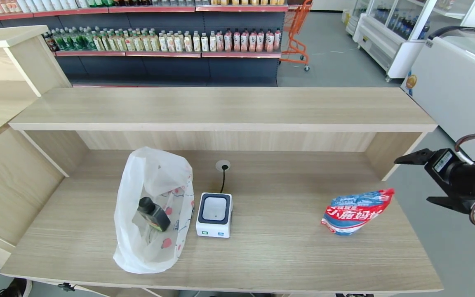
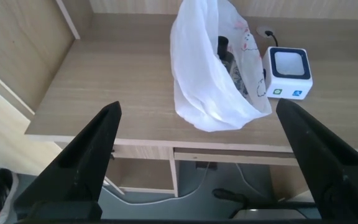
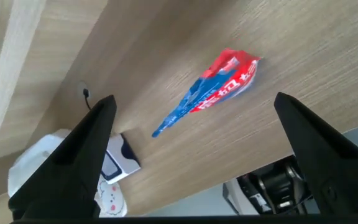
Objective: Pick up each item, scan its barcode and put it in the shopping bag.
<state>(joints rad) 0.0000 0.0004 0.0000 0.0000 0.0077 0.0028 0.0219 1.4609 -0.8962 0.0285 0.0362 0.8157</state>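
Hovering my right gripper spread wide, I am risking a shallow, slipping pinch on the snack pouch ahead.

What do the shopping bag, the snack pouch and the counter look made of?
Shopping bag: thin plastic film, milky and translucent. The dark bottle shows through its wall, and it crumples. Snack pouch: probably printed plastic film, creased, with a slight sheen. Counter: wood-look board, matt, pale grain. Likely laminate, but the look leaves that open.
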